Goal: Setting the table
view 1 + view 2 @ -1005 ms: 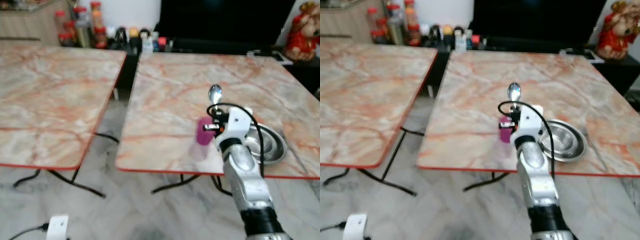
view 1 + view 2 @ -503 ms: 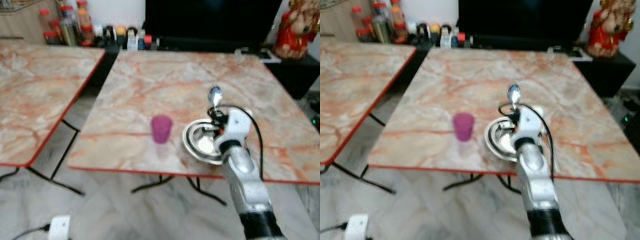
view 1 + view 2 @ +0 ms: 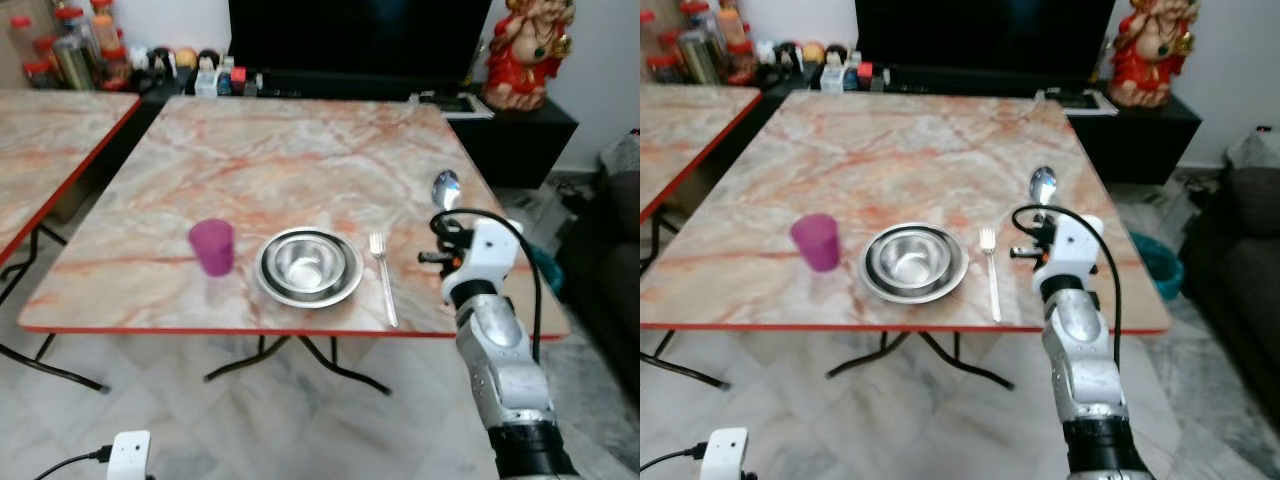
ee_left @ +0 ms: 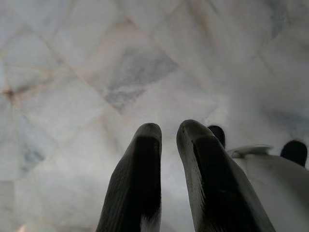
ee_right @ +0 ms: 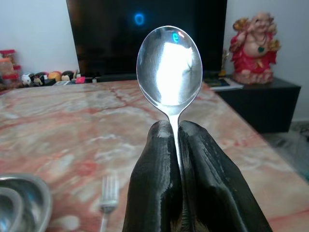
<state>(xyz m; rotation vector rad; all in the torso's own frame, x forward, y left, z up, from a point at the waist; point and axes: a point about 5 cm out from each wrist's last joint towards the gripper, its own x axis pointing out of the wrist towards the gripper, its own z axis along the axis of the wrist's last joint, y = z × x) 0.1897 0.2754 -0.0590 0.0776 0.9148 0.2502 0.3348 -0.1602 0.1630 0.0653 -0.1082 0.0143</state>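
**Spoon in right gripper, place setting nearly complete**

Nearest: right arm reaches forward from the robot, right gripper clamped tight on the handle of a metal spoon. Spoon stands upright, bowl up, above the fingers. Pinching high on the handle keeps the bowl clear of the fingers, probably so it can be laid flat without them striking the table. In the head view the spoon sits over the near right part of the marble table, right of the fork.

Left gripper hangs idle over the tiled floor, fingers almost together with a thin gap, nothing between them.

On the table near the front edge, left to right: purple cup, steel bowl resting in a steel plate, fork just beside the plate's right rim, tines pointing away. The row reads as one place setting facing the robot's side.

Likely step: bring the spoon down beside the fork. Risk: spoon twisting in the pinch.

Farther back: a red figurine on a dark cabinet, a black TV screen, jars and bottles at far left, a second marble table on the left.
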